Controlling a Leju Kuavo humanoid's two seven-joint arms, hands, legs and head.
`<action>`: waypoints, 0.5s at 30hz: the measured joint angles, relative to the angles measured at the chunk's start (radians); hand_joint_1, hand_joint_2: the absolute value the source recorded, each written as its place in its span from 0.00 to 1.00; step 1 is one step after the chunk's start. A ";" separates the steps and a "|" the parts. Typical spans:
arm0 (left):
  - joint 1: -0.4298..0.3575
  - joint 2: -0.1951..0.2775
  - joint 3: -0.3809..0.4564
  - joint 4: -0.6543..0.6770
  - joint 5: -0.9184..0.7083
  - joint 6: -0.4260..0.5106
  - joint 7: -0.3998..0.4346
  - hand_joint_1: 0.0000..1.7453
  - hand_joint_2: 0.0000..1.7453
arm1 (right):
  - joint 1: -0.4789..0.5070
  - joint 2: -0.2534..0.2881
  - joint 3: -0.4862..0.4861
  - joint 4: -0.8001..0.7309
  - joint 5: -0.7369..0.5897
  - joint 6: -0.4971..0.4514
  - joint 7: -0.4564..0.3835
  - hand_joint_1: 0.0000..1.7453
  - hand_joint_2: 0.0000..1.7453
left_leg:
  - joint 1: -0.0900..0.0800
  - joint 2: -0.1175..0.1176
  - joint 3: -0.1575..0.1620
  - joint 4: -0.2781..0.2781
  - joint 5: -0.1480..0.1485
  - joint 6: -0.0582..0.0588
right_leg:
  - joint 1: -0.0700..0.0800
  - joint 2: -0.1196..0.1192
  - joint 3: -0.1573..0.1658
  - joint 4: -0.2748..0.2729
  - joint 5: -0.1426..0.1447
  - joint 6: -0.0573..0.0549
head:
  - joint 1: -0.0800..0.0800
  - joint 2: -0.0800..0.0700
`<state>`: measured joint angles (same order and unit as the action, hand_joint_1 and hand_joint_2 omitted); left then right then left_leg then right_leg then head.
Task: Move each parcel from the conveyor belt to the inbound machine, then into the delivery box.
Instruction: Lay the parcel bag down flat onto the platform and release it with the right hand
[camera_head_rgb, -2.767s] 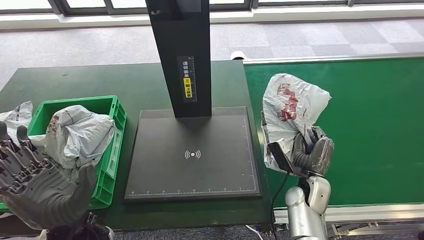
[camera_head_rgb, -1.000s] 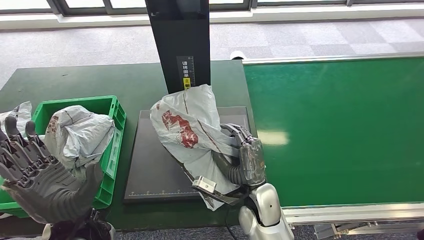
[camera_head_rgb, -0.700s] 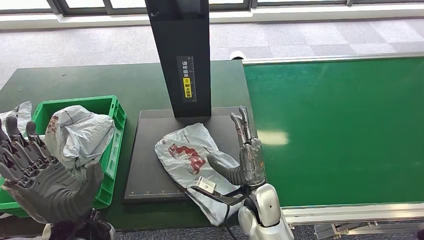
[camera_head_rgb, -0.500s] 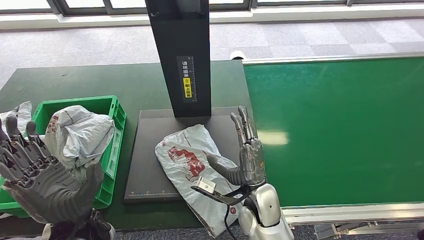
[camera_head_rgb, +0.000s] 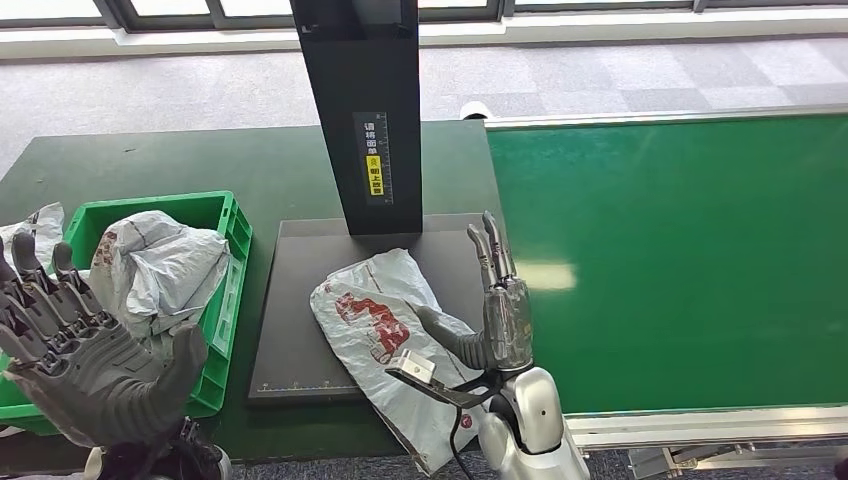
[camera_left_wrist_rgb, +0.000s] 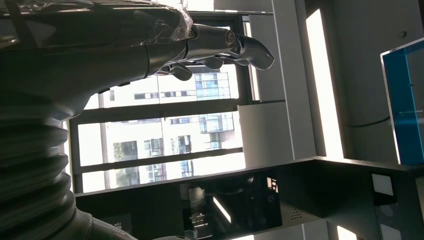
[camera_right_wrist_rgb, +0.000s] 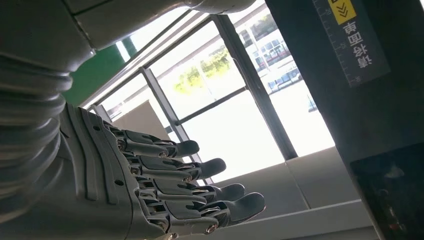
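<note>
The white parcel lay on the inbound machine's black plate, touching the thumb of the right robot hand, whose fingers were spread and empty. Beyond the empty, spread left robot hand, the green delivery box held another parcel.

Three parcels, one green crate

Lying flat and crumpled on the dark scanner plate: a white parcel with red print, its near end hanging over the plate's front edge. Sitting bunched in the green box at the left: another white parcel.
</note>
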<state>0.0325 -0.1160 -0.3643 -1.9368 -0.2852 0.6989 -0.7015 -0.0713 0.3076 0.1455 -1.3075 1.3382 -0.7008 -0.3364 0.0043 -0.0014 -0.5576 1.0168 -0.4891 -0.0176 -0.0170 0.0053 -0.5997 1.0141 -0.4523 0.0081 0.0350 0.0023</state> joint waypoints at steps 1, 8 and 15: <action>0.000 0.000 0.000 0.000 0.001 0.000 0.000 0.00 1.00 | 0.000 -0.002 0.000 0.000 0.001 0.000 0.003 0.00 1.00 | 0.000 0.000 0.000 0.000 0.000 0.000 | 0.000 0.000 0.000 0.000 0.000 0.000 | 0.000 0.000; -0.002 -0.008 0.000 0.034 0.011 -0.081 0.000 0.00 1.00 | 0.035 0.004 -0.037 -0.158 -0.210 -0.002 -0.219 0.00 1.00 | -0.001 -0.002 0.000 0.001 0.000 0.000 | 0.000 -0.002 -0.001 0.000 0.000 0.000 | 0.000 0.000; -0.071 -0.088 0.000 0.300 -0.064 -0.280 0.017 0.00 1.00 | 0.076 0.013 -0.096 -0.513 -0.490 -0.001 -0.362 0.00 1.00 | -0.002 0.001 0.000 0.001 -0.001 0.001 | -0.003 0.000 -0.001 0.000 0.000 0.002 | 0.000 0.000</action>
<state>-0.0383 -0.2039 -0.3643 -1.6373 -0.3492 0.4192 -0.6846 0.0044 0.3209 0.0493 -1.8200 0.8483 -0.7015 -0.6982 0.0023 -0.0003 -0.5573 1.0177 -0.4901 -0.0164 -0.0197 0.0054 -0.6003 1.0138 -0.4521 0.0098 0.0351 0.0023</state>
